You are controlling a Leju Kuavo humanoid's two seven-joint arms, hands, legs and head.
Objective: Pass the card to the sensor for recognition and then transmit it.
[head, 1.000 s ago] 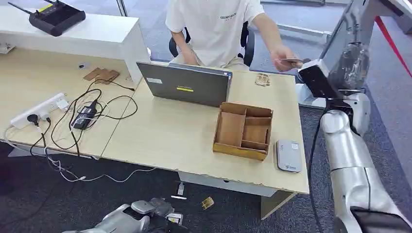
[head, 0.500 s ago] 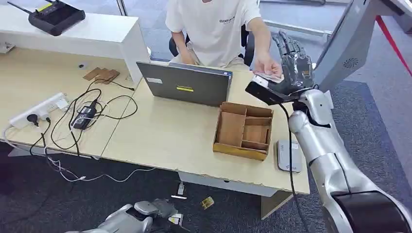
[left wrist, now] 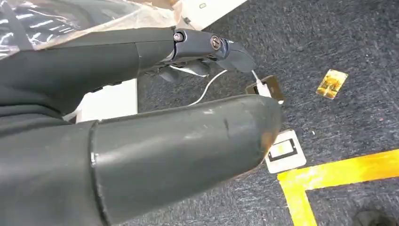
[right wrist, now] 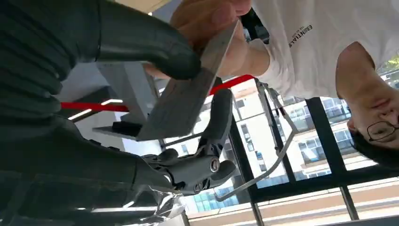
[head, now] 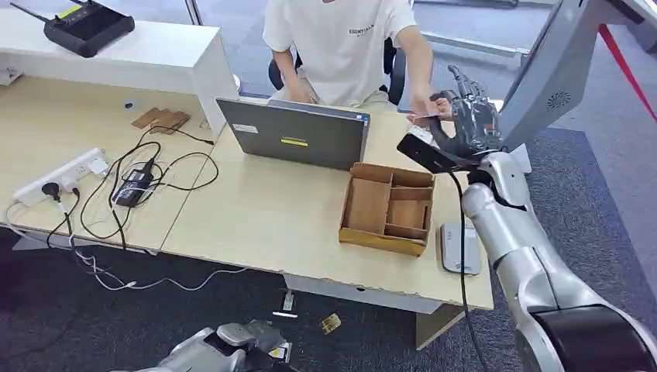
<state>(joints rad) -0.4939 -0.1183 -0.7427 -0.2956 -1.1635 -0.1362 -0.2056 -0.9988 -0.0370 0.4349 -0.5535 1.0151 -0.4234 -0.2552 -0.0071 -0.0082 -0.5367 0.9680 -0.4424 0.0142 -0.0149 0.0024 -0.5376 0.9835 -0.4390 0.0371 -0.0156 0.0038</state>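
Beyond the bench [head: 294,225], one card [head: 422,117] is sitting between the right robot hand [head: 469,124] thumb and a person's hand [head: 426,107]; shirt print is reading "ESSENTIALS"

An office: pale desks [head: 256,217], a laptop [head: 293,133], a power strip [head: 62,175] with tangled cables, grey carpet [head: 93,325].

wooden desk [head: 263,217], laptop [head: 293,133], compartment box [head: 387,208], sensor [head: 459,248]

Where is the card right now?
In the head view the card is up at the far right corner of the desk, between the person's hand and the robot's right hand, just beyond the wooden tray.
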